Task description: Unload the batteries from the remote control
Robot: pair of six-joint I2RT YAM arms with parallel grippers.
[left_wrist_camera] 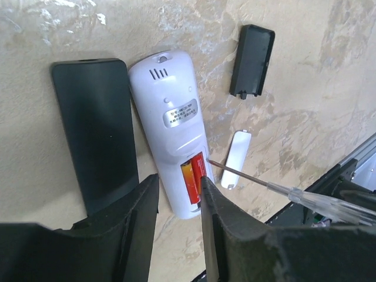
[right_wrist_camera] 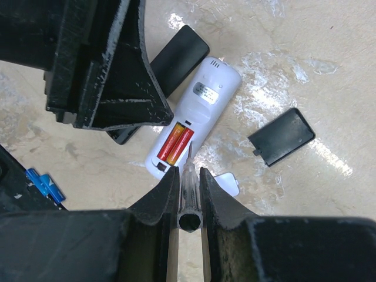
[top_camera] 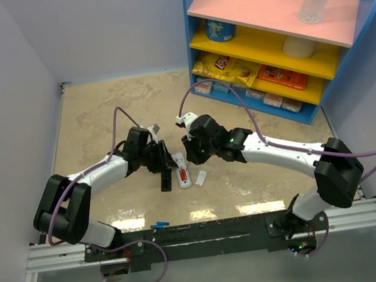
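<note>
From above, you see both arms meet over the white remote [top_camera: 181, 170] in the middle of the table [top_camera: 101, 118], and the red batteries inside it. Your right wrist view shows more. The remote lies face down with its back open, and two orange-red batteries [right_wrist_camera: 175, 144] sit side by side in the slot. Your right gripper [right_wrist_camera: 189, 173] pinches a thin tool [right_wrist_camera: 189, 200] with a see-through handle. Its metal tip points at the slot's edge, just beside the batteries.

Your left gripper [left_wrist_camera: 178, 182] hangs over the remote's open end, fingers part way apart, holding nothing. A black remote [left_wrist_camera: 94, 135] lies just beside the white one. A black cover [left_wrist_camera: 251, 61] and a white cover [left_wrist_camera: 235, 158] lie on its other side.

Blue batteries [right_wrist_camera: 44, 183] lie by the rail [top_camera: 207, 229] at the near edge. The widest stretch of table runs behind the remotes, toward the back wall.
</note>
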